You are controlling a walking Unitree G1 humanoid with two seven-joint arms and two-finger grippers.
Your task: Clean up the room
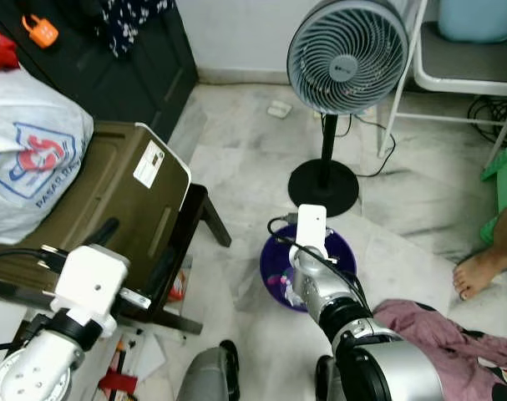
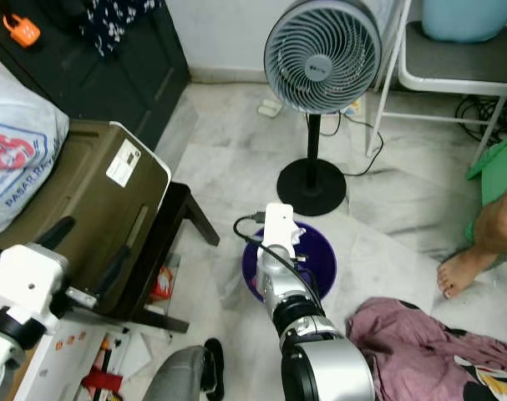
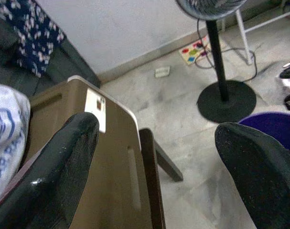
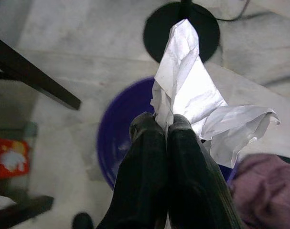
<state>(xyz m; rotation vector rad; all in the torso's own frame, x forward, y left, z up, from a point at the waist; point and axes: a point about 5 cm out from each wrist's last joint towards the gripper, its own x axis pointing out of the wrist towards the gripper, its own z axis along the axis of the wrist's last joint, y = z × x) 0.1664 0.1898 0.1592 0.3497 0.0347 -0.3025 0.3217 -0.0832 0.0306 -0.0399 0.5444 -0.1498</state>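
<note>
Right wrist view: right pincer (image 4: pixel 165 125) pinching crumpled paper (image 4: pixel 192 102), purple bin (image 4: pixel 117 131) directly below; left pincer (image 3: pixel 159 167) spread.

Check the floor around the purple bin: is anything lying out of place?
Yes. A purple garment lies crumpled on the floor beside the purple bin, and a red packet sits under the dark bench. The right claw grips crumpled white paper above the bin.

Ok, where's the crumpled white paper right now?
The crumpled white paper is pinched in the right gripper, held above the purple bin, which sits on the floor in front of the standing fan's black base.
</note>
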